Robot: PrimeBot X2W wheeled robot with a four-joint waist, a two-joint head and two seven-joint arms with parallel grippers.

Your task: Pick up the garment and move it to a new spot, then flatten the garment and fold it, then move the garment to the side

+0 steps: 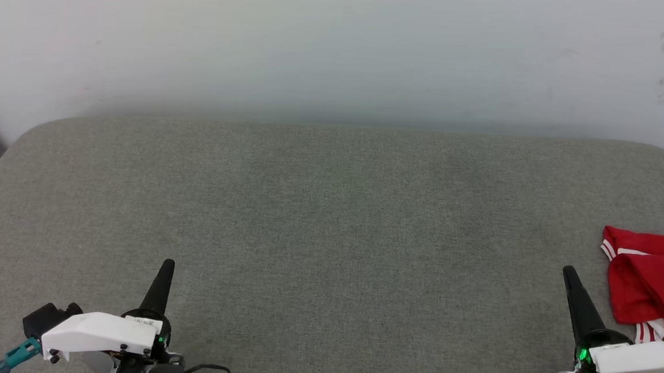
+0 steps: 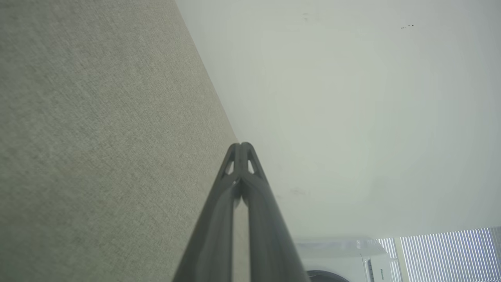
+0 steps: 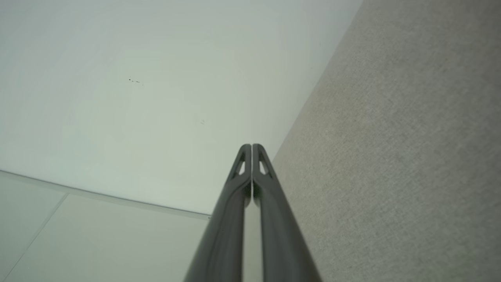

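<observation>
Left wrist view: a small brand word, apparently "Hisense", stands sideways on the white appliance [image 2: 344, 256] at the lower edge. Head view: the label [image 1: 142, 321] on the left gripper [image 1: 168, 264] housing is too small to read.

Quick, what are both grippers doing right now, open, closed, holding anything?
Left gripper: closed, holding nothing.
Right gripper: closed, holding nothing; the garment lies beside it.

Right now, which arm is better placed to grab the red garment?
Right. The garment lies bunched on the grey surface at the head view's far right, just beside the right claw; the left claw sits far across the surface. Both claws are shut, so the right must open first.
</observation>
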